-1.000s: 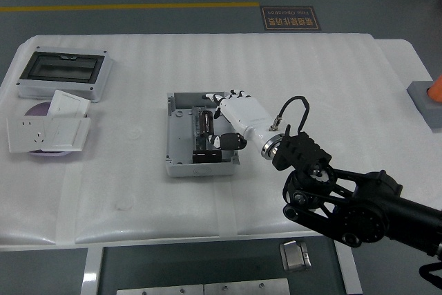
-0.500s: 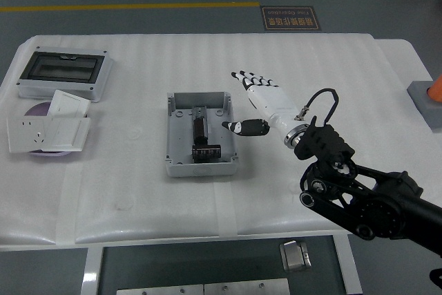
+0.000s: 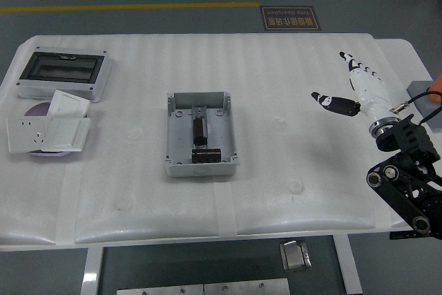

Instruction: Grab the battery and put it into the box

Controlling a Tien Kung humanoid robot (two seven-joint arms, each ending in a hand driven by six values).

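The grey open box sits at the table's middle. A dark battery lies inside it, running from the centre toward its near wall. My right hand, white with black fingertips, is at the right side of the table, well away from the box. Its fingers are spread and it holds nothing. The left arm is out of view.
A grey enclosure with a dark window stands at the far left. White socket plates lie in front of it on a purple disc. A grey block with an orange object sits at the right edge.
My right hand has lifted out of the box, opened and pulled back far to the right. The battery stays in the box.
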